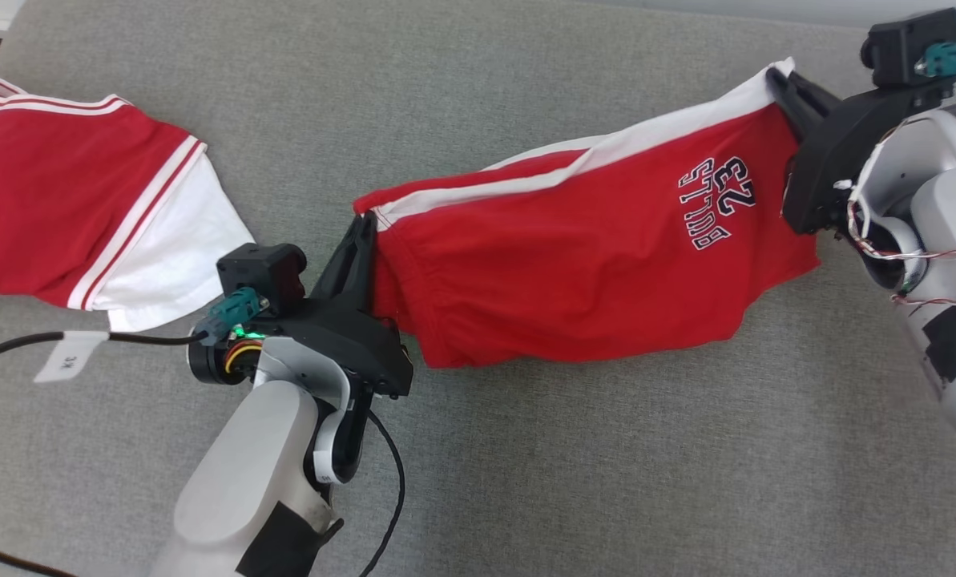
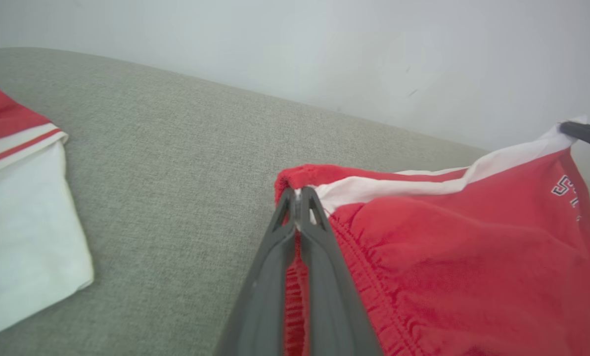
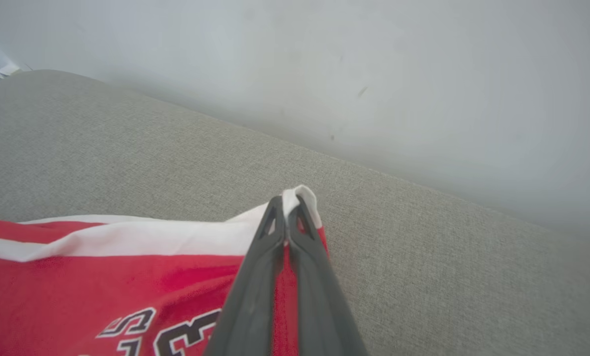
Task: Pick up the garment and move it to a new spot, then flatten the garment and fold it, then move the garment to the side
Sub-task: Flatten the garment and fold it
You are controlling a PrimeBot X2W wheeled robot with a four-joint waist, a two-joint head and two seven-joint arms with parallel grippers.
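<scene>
Here, garment (image 1: 574, 264) ends pinched in left jaws, right jaws, spread between.

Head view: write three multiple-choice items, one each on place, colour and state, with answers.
1. Where does the other garment lie?
A. left of the held garment
B. right of it
C. on top of it
2. What colour is the held garment's number?
A. yellow
B. black, outlined white
C. green
3. How do the grippers stand?
A. both open
B. only one shut
C. both shut on the held garment

Answers: A, it lies at the view's left edge; B, the "23" shows it; C, left gripper and right gripper each pinch an end.
</scene>
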